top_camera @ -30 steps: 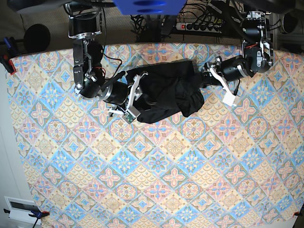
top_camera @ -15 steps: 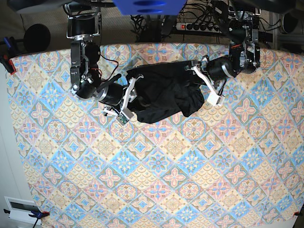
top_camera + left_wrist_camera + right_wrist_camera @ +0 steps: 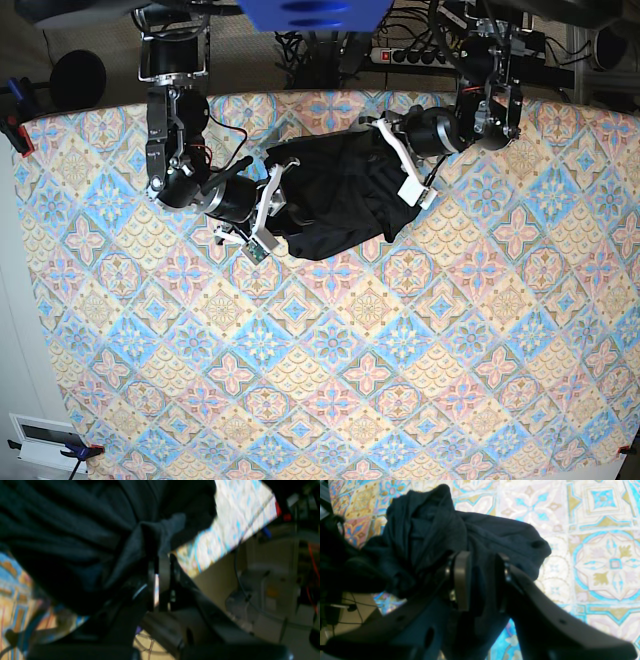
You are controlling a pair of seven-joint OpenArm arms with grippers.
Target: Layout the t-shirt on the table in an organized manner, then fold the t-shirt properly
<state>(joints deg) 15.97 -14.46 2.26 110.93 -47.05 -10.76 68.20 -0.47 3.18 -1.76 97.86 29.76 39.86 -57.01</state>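
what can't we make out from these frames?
- t-shirt sleeves and collar: base view, bunched black folds hide them.
- left gripper cloth past the jaws: left wrist view, blurred, dark.
- right gripper hold on fabric: right wrist view, the black cloth and jaws blend.

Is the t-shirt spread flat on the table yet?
No, in the base view the t-shirt is a crumpled heap near the table's far edge, bunched between the left claw and the right claw.

Wide table [image 3: 330, 400] under tile-patterned cloth of blue, pink, cream and yellow medallions. Black t-shirt [image 3: 340, 195] bunched near the far edge.
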